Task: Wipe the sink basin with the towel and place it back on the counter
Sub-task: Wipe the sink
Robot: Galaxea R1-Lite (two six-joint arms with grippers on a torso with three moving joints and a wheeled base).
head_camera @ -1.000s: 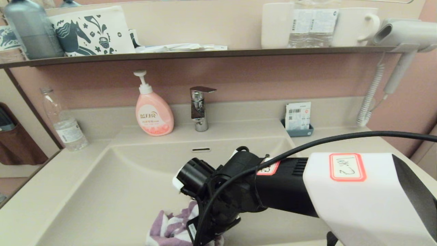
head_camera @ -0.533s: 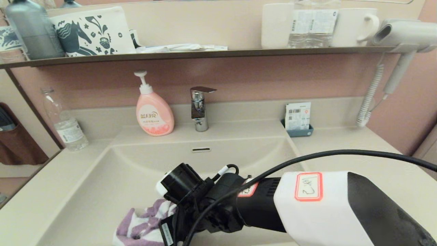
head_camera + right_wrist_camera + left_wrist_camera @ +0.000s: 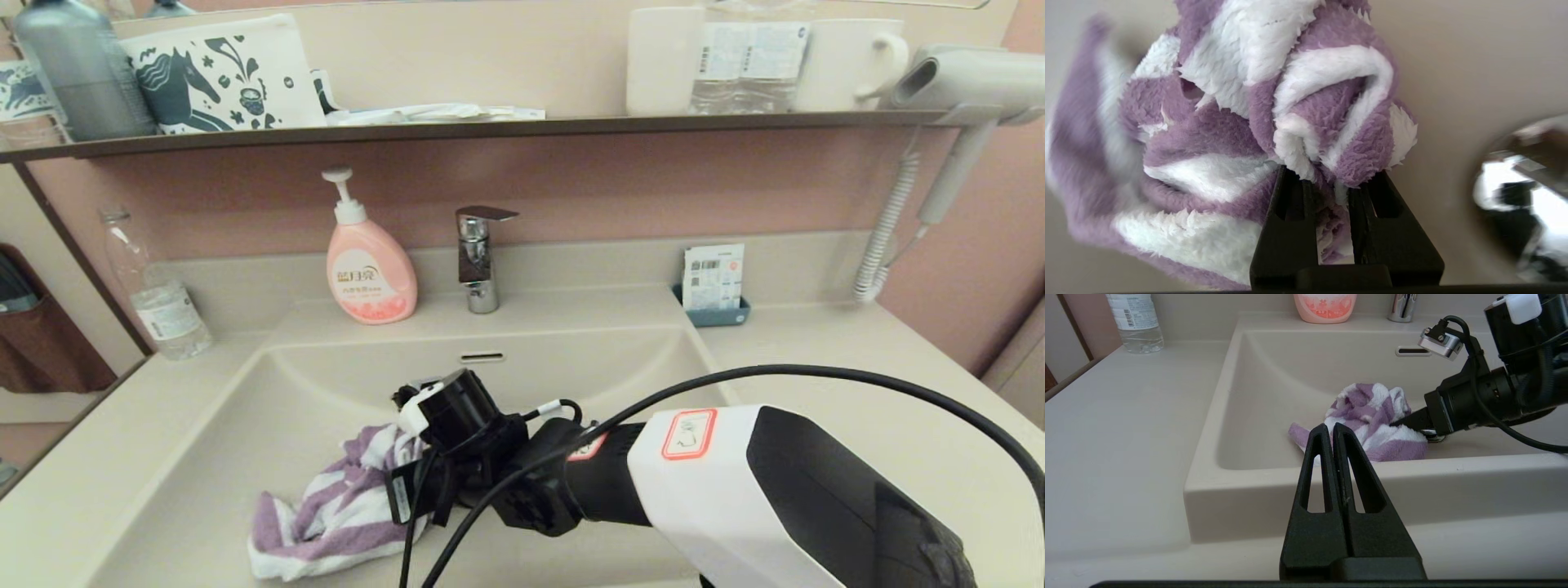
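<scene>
One arm is doing the work here: your right gripper (image 3: 1327, 179) has its jaws pinched on a fold of the towel (image 3: 343, 510), down inside the sink basin (image 3: 245, 441). The bulk of the cloth bunches just ahead of the jaws and trails away from them across the basin floor toward the left wall, its long axis running roughly with the front edge. The chrome drain plug (image 3: 1523, 196) sits just beside the jaws, on the opposite side from the towel. Your right arm reaches low across the basin, wrist angled down onto the floor. Your left gripper (image 3: 1329, 430) hangs outside the front rim, jaws together on nothing. To my eye you're mid-wipe; the counter (image 3: 882, 359) lies behind the jaws.
</scene>
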